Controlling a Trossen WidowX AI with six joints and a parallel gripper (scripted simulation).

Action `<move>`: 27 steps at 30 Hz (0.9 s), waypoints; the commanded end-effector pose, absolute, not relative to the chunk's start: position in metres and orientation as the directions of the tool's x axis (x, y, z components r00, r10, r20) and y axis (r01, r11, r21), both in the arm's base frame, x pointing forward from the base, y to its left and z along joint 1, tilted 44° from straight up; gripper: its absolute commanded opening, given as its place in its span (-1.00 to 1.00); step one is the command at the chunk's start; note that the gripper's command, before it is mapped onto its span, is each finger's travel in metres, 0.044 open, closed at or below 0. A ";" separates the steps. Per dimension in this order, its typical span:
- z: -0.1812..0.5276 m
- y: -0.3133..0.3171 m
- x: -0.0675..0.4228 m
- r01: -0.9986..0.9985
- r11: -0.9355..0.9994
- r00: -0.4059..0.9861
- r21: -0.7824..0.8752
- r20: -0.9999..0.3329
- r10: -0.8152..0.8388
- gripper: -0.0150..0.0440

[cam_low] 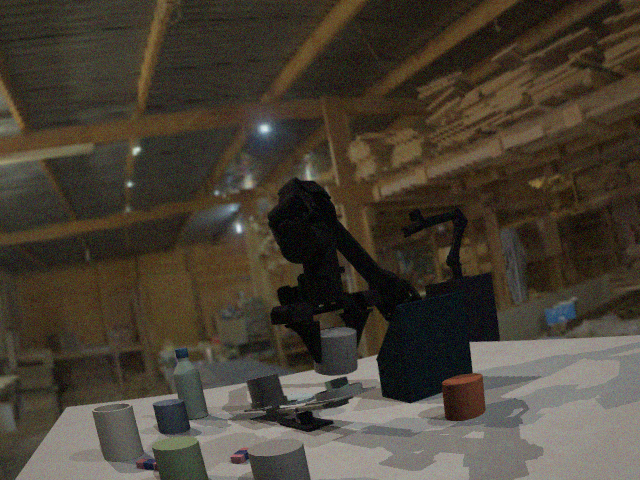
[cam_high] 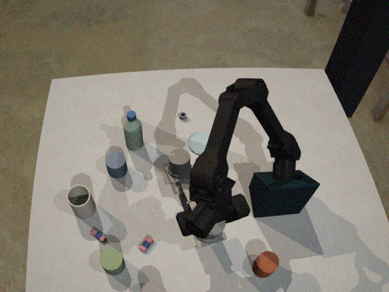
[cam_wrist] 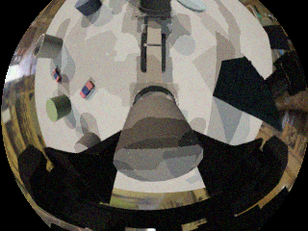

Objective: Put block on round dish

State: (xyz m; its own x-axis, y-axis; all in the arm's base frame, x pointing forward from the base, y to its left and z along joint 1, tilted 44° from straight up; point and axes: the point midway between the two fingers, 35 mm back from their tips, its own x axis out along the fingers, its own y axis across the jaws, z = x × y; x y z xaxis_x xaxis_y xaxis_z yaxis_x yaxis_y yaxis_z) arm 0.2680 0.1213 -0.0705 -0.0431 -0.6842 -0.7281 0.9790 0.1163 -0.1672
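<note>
The hand (cam_low: 327, 330) grips the grey cup (cam_low: 337, 351) (block (cam_low: 336, 383) apparently below).

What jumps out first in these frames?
The black arm's gripper is shut on a plain grey cup, held in the air above the near end of the small balance. On that bared end sits a small dark green block, while the second grey cup stands on the far end. The pale blue round dish lies on the white table beyond the balance, with nothing on it.
</note>
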 end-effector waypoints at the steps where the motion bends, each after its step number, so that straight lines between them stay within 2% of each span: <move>1: -0.065 0.128 0.269 0.981 0.117 -0.037 -0.157 -0.735 -0.677 -0.49; 27: -0.047 0.140 0.265 0.979 0.116 -0.043 -0.167 -0.727 -0.685 -0.49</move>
